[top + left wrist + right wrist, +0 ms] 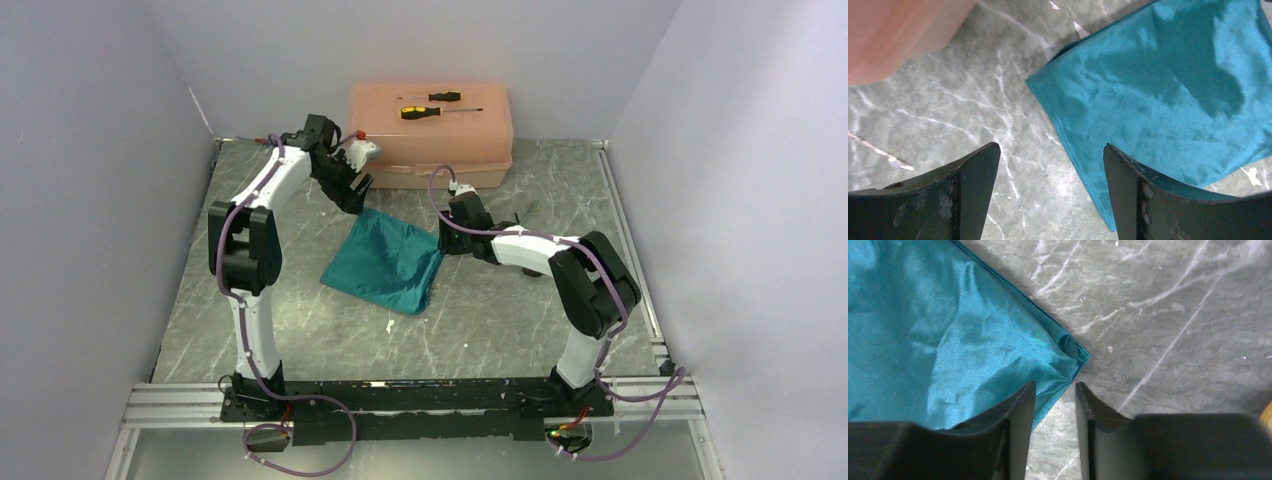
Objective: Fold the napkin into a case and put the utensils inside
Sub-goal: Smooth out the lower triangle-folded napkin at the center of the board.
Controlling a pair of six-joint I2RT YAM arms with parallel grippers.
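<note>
Lying beyond the napkin [385, 260] on the peach box [440, 165], screwdrivers [422, 112], overhead only.

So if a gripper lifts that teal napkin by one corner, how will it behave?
The napkin would probably droop limply: it lies in soft wrinkles. Its sheen suggests slippery fabric that may slide on the table. It looks thin, so likely very light.

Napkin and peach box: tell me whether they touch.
Apart. The left wrist view shows a strip of bare table between the napkin and the box.
</note>
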